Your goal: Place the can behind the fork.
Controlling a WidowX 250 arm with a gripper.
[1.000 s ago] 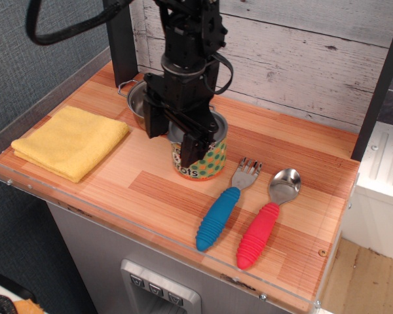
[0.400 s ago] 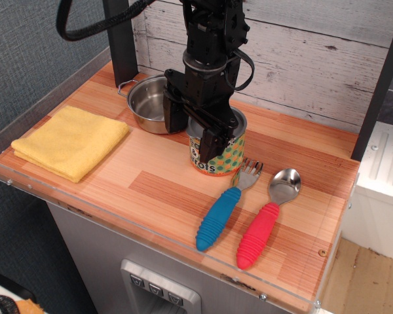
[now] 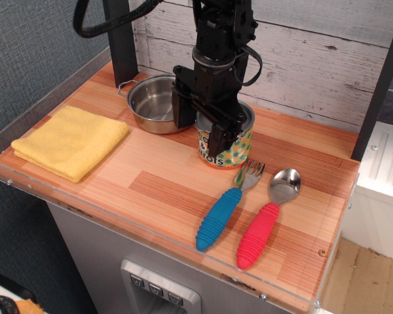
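The can [image 3: 234,149], a short tin with a yellow-orange label with green dots and a grey lid, stands on the wooden table just behind and left of the fork's tines. The fork [image 3: 227,205] with silver tines and a blue ribbed handle lies on the table, tines pointing away. My gripper [image 3: 205,127] comes down from above, its black fingers [image 3: 221,134] closed on either side of the can. The can's left side is hidden by the fingers.
A shiny steel two-handled pot [image 3: 152,103] stands behind and left of the can. A red-handled spoon [image 3: 265,219] lies right of the fork. A folded yellow cloth [image 3: 72,140] lies at the left. A plank wall rises behind the wooden table [image 3: 150,190], which has a clear rim.
My gripper has moved right and slightly back with the can, from in front of the pot to just behind the fork's tines. The pot is now uncovered.
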